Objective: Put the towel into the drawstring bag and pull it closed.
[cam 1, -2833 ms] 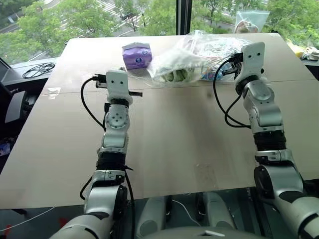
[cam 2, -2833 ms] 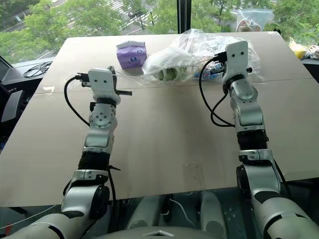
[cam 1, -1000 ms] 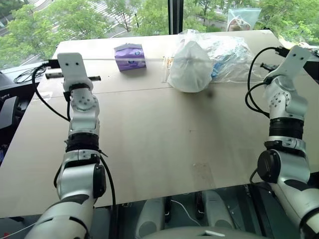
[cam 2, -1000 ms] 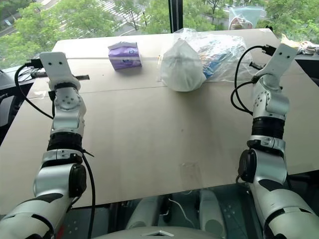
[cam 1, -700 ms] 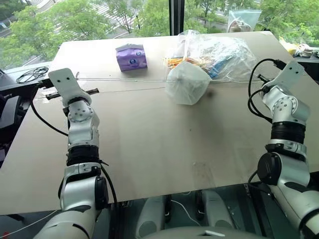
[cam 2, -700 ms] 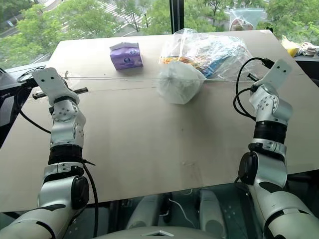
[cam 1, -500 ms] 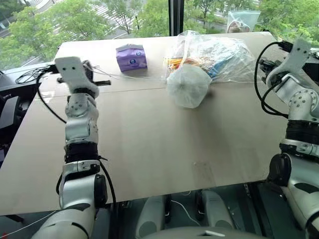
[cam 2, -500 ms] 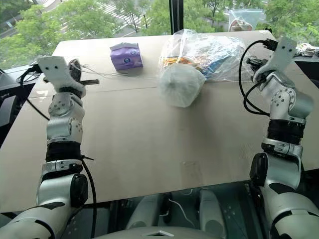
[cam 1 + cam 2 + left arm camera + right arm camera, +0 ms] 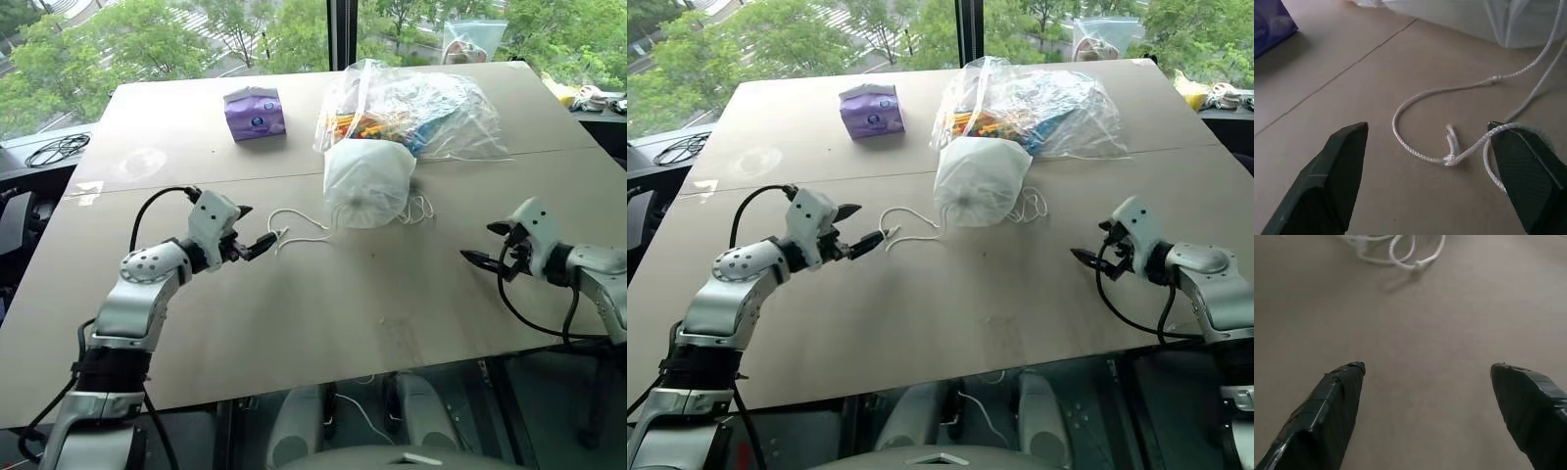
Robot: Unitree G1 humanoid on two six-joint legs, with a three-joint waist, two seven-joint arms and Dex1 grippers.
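A: Left gripper (image 9: 257, 243) is gaping wide, holding nothing, one cord (image 9: 294, 227) lying just beside its fingertips. Right gripper (image 9: 486, 247) is spread too, empty, over bare table (image 9: 323, 313).

B: One drawstring bag (image 9: 367, 182) is sitting cinched mid-table, touching one clear plastic bag (image 9: 421, 98); one purple pack (image 9: 254, 112) far-left.

The bag (image 9: 367, 183) is plain white and faintly see-through, and its cords (image 9: 299, 227) are white with a fine braided weave. The table (image 9: 323, 313) is a flat pale beige. The tissue pack (image 9: 255, 113) is purple with a small dark mark on its face. The clear plastic bag (image 9: 421, 98) shows mixed colours inside, orange, yellow, blue and white. Both grippers, left (image 9: 256, 241) and right (image 9: 487, 247), have 2 black fingers on white and grey arms with black cables.
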